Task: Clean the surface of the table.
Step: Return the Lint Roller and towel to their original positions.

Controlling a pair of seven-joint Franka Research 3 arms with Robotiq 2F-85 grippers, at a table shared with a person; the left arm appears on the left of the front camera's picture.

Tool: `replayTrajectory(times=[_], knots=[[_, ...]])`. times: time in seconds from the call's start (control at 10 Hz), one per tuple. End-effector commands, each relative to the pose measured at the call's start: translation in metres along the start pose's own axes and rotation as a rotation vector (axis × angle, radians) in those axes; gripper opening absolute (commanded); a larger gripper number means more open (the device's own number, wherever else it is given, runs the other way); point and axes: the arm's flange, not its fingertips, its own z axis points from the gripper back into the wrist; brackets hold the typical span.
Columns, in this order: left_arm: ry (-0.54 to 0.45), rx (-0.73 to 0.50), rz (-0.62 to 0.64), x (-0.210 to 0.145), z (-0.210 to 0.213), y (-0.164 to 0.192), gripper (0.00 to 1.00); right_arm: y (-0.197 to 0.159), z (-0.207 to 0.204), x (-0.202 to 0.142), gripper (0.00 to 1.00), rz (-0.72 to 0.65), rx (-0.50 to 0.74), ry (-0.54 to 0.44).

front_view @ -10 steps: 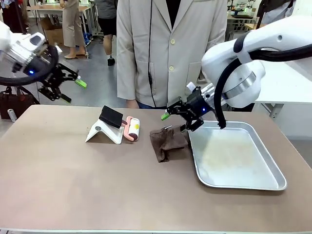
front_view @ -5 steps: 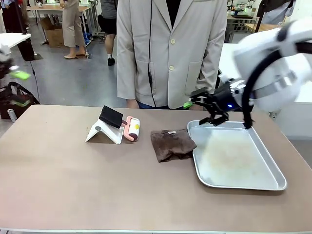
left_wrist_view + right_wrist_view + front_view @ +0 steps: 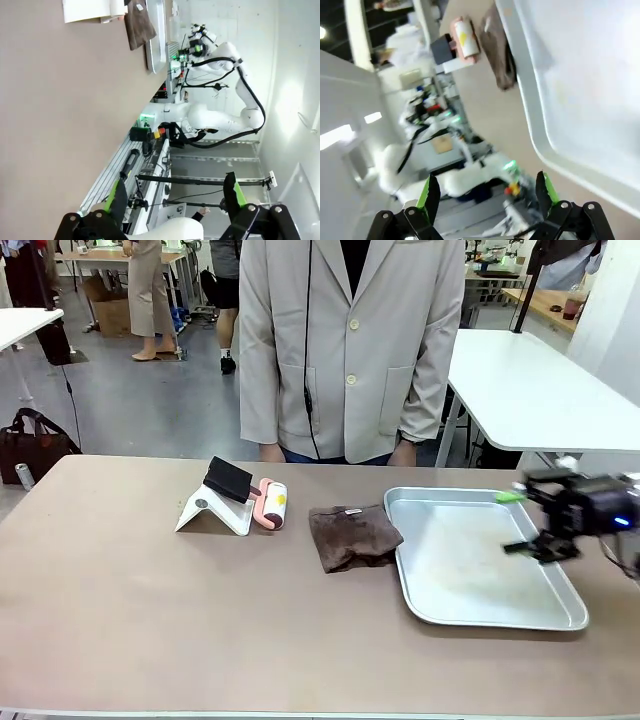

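Note:
The table has a matte brownish-taupe top. A crumpled brown cloth lies near its middle, touching the left rim of a metal tray. My right gripper hovers open over the tray's right side, blurred, with nothing between its fingers. In the right wrist view my right gripper looks across the tray toward the cloth. My left gripper is open and empty off the table's edge, with the table and the cloth far ahead.
A pink lint roller and a white stand with a black pad sit left of the cloth. A person in a beige coat stands at the far edge. A white table stands behind on the right.
My right gripper swung from the cloth and the tray's far left corner to the tray's right side, staying open. My left arm went out of the front view to the left.

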Motion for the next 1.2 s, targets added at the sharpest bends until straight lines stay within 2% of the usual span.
replayTrajectory(times=[0.0,0.2,0.4,0.5,1.1], knots=[[0.001,-0.062,-0.031,0.017,-0.008,-0.003,1.0,-0.016,0.052,0.022,1.0,-0.007,0.184,0.117],[0.004,-0.098,-0.057,0.027,-0.014,-0.003,1.0,-0.027,0.074,0.025,1.0,0.011,0.316,0.11],[-0.011,-0.132,-0.059,0.034,-0.021,-0.004,1.0,-0.026,0.07,0.029,1.0,0.02,0.362,0.083],[0.002,-0.087,-0.038,0.028,-0.02,0.001,1.0,-0.029,0.082,0.014,1.0,-0.026,0.31,0.096],[0.002,-0.087,-0.038,0.028,-0.02,0.001,1.0,-0.029,0.082,0.014,1.0,-0.026,0.31,0.096]])
